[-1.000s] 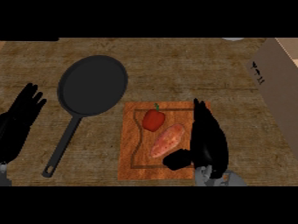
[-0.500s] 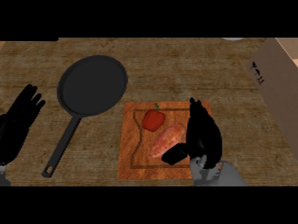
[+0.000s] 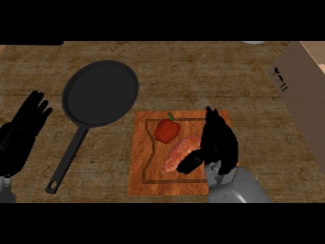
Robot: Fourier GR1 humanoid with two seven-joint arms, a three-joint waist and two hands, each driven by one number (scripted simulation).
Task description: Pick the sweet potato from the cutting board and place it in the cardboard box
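Now right hand [image 3: 215, 143], shifted left onto cutting board [image 3: 144, 183], still open, nears sweet potato [image 3: 179, 151] at board centre; grasp likely next. Cardboard box [image 3: 312, 95] far right of board. Left hand [image 3: 14, 140] rests open, far left.

One cutting board [image 3: 151, 183] on the table [image 3: 193, 81], carrying two foods: one sweet potato [image 3: 176, 153] and one red pepper [image 3: 166, 130]. One black frying pan [image 3: 100, 93] with one long handle, and one cardboard box [image 3: 311, 100] at the right edge. Two black hands in view: one left hand [image 3: 14, 143] at the left edge and one right hand [image 3: 218, 140] over the board.
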